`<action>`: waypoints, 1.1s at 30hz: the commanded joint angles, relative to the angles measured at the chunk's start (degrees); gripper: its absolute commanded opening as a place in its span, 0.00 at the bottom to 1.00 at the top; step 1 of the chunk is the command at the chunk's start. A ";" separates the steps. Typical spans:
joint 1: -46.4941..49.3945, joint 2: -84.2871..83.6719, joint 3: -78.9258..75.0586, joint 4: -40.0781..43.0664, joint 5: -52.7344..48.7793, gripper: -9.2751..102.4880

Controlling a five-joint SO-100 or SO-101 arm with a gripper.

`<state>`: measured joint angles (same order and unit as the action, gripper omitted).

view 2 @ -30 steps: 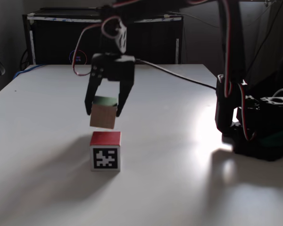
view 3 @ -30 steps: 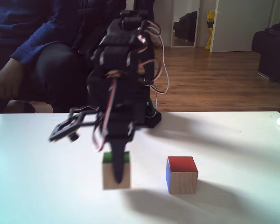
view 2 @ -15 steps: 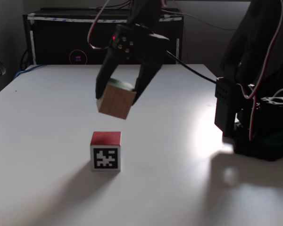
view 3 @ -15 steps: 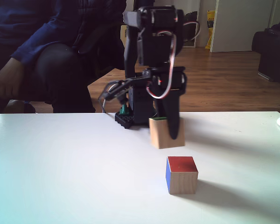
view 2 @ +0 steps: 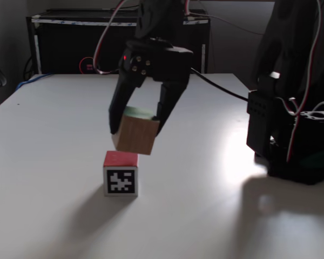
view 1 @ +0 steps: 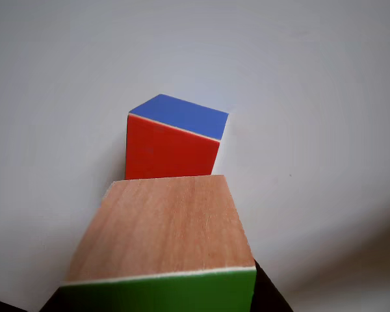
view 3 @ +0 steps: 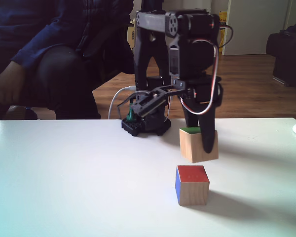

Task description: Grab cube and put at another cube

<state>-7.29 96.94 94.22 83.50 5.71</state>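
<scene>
My gripper [view 2: 136, 122] [view 3: 205, 143] is shut on the wooden cube [view 2: 135, 134] [view 3: 197, 144] [view 1: 162, 227], which hangs tilted in the air with its green face up. Just below it, on the white table [view 2: 54, 178], stands the smaller cube [view 2: 120, 173] [view 3: 192, 184] [view 1: 172, 140], with a red top and a black-and-white marker face. In the other view the wooden cube fills the foreground and the smaller cube shows red and blue beyond it. A small gap separates the two cubes in one fixed view.
The arm's black base [view 2: 294, 143] [view 3: 145, 121] stands on the table with cables trailing from it. A black cabinet [view 2: 65, 43] lines the far edge in a fixed view. A seated person [view 3: 49, 54] is behind the table in a fixed view.
The gripper has carried the wooden cube up and closer over the smaller cube. The smaller cube has not moved.
</scene>
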 commanded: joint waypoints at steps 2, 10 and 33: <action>0.88 -2.20 -5.19 0.70 0.26 0.26; 2.81 -6.24 -7.38 0.70 -0.62 0.26; 3.34 -11.95 -11.78 3.34 -0.26 0.37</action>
<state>-4.22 84.90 85.69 85.87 5.10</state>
